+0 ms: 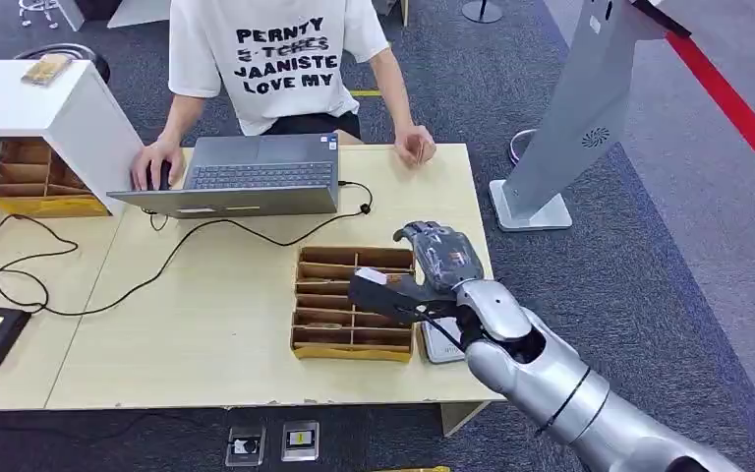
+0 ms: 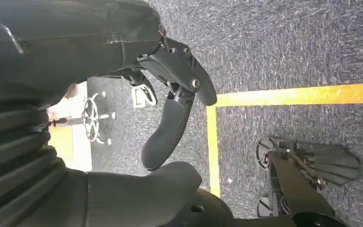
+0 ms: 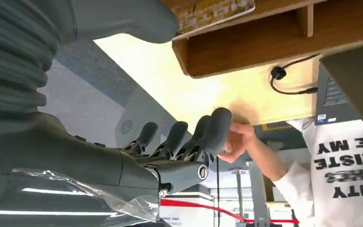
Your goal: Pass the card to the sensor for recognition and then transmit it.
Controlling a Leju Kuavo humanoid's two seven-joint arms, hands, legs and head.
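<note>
My right hand (image 1: 423,270) hovers over the right end of a brown divided card tray (image 1: 307,295) on the wooden table. Its thumb reaches left across the compartments while its fingers (image 3: 184,137) spread apart toward the far side; nothing sits between them. A printed card (image 3: 212,12) lies in a tray compartment close to the thumb. A flat grey reader (image 1: 436,344) rests on the table just right of the tray, partly hidden by my forearm. My left hand (image 2: 170,123) hangs over dark carpet, fingers loosely bent, holding nothing.
A person in a white T-shirt (image 1: 275,59) sits across the table at a grey laptop (image 1: 256,177), one hand (image 1: 415,147) resting near the table's far right corner. A black cable (image 1: 206,231) crosses the table. A tall grey kiosk (image 1: 590,118) stands on the floor to the right.
</note>
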